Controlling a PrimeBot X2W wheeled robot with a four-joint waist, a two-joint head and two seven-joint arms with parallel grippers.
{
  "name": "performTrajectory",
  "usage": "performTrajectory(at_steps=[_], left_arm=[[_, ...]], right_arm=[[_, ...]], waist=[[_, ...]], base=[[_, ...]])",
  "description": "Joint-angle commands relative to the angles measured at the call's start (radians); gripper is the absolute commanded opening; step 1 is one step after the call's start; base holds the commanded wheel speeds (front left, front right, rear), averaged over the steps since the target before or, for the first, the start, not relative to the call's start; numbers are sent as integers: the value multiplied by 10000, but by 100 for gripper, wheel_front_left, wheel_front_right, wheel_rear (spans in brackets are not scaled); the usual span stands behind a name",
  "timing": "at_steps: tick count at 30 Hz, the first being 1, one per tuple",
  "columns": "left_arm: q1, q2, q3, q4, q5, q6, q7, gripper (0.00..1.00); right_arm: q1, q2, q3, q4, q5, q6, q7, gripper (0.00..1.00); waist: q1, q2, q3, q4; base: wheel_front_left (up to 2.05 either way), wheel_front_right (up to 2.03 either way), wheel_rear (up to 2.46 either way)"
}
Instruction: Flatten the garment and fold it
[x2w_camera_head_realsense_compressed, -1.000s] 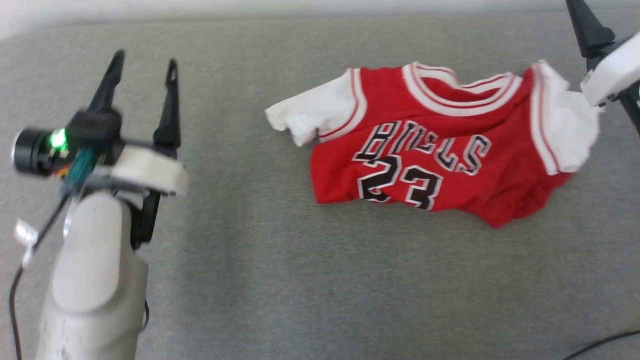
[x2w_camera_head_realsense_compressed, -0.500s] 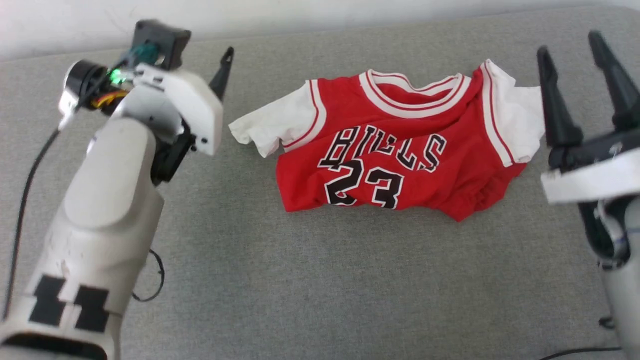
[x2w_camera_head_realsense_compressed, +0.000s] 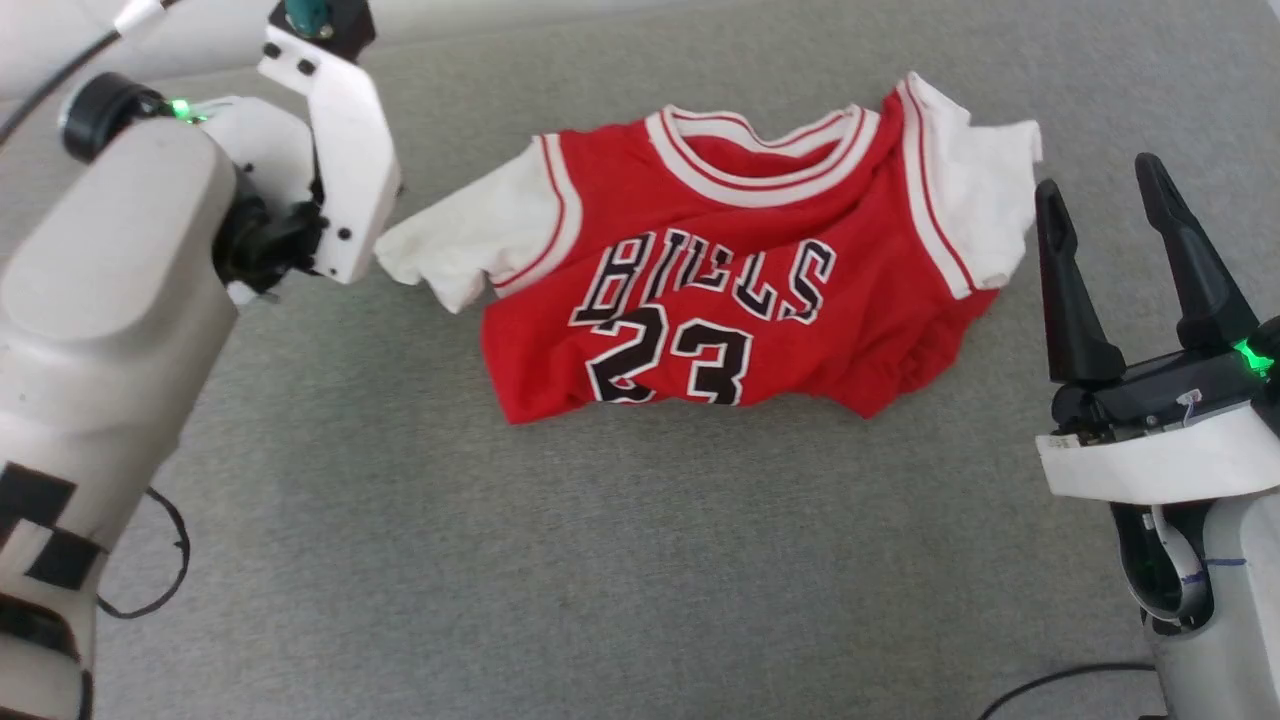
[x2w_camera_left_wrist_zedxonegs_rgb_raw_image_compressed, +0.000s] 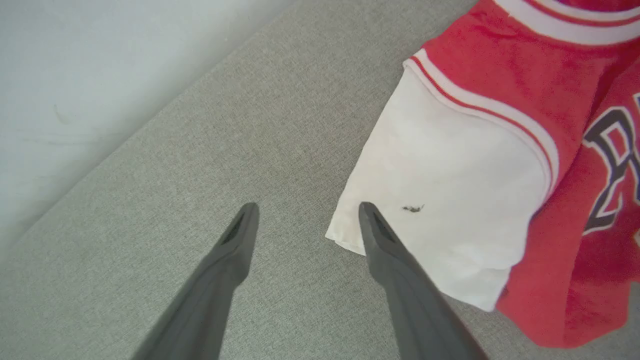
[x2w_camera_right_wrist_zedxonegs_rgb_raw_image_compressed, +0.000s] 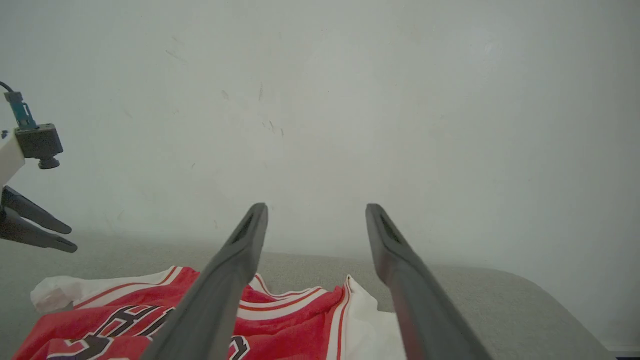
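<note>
The garment (x2w_camera_head_realsense_compressed: 730, 290) lies front up on the grey fabric surface (x2w_camera_head_realsense_compressed: 600, 580), a little far of the middle, with its striped collar on the far side and its hem on the near side. The red body is creased, so the black letters and number buckle, and the hem bunches at the near right. Both white sleeves are spread outward; the left sleeve (x2w_camera_head_realsense_compressed: 470, 240) carries a small dark mark (x2w_camera_left_wrist_zedxonegs_rgb_raw_image_compressed: 413, 208). The left claw (x2w_camera_left_wrist_zedxonegs_rgb_raw_image_compressed: 307, 206) has its fingers wide apart and holds nothing. It points down at that sleeve's outer edge, one finger over bare surface and the other over the sleeve's corner; whether it touches the cloth I cannot tell. The right claw (x2w_camera_head_realsense_compressed: 1095, 175), fingers also spread and empty, stands just right of the right sleeve (x2w_camera_head_realsense_compressed: 975, 200), clear of it, pointing toward the pale wall (x2w_camera_right_wrist_zedxonegs_rgb_raw_image_compressed: 320, 100).
</note>
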Motion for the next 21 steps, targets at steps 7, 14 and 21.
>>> performTrajectory(at_steps=[7,14,21], left_arm=[[-673,639,-1469,137,-703,-64,2010,100],[-620,975,-2724,-318,-1215,-65,2207,100],[-762,1115,-3573,-655,-1776,-65,2076,0]], right_arm=[[-185,154,70,-77,-188,-7,-15,100],[-331,185,104,129,-232,-7,-49,100],[-581,-79,110,570,-242,-7,-59,100]], waist=[[0,0,946,-888],[0,0,1198,-980],[0,0,965,-685]], base=[[0,0,0],[0,0,0],[0,0,0]])
